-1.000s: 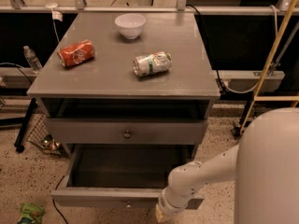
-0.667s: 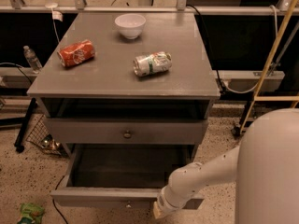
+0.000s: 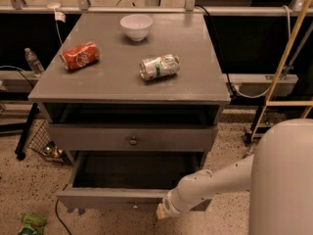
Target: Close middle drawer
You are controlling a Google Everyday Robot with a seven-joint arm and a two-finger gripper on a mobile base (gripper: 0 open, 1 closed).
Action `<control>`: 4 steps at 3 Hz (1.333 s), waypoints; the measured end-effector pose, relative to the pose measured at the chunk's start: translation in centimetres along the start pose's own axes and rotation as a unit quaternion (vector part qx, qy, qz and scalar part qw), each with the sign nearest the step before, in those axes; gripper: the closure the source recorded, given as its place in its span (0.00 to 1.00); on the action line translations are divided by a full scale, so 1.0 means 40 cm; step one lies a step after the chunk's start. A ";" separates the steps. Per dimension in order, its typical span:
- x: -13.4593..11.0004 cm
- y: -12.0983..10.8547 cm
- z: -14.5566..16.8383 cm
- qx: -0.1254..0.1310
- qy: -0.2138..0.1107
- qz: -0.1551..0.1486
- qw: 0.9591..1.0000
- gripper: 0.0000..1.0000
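Observation:
The middle drawer point(image 3: 110, 199) is pulled far out of the grey cabinet, and its dark inside is empty. Its front faces the floor side, below the uppermost knobbed drawer front point(image 3: 98, 137), which is shut. The lowest drawer front is hidden under the open drawer. My white arm reaches in from the lower right. My gripper point(image 3: 162, 213) is at the right part of the middle drawer's front, low against it, and mostly hidden by the wrist.
On the cabinet top point(image 3: 112, 84) lie a red can point(image 3: 79, 56), a green-white can point(image 3: 159, 66) and a white bowl point(image 3: 136, 26). A wire basket point(image 3: 43, 143) and a plastic bottle point(image 3: 33, 61) are at the left. A green bag point(image 3: 31, 224) lies on the floor.
My arm's end has slid left along the middle drawer's front. The drawer front seems to sit slightly further in than before.

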State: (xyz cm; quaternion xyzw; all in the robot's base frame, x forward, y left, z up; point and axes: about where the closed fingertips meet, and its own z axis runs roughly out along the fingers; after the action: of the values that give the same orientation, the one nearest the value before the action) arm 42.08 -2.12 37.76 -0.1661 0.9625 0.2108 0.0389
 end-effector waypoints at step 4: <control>-0.213 0.079 0.032 -0.033 -0.108 -0.106 0.988 1.00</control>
State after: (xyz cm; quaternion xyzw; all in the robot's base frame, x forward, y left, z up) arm 49.05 3.69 39.07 -0.2448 0.9221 0.2537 0.1592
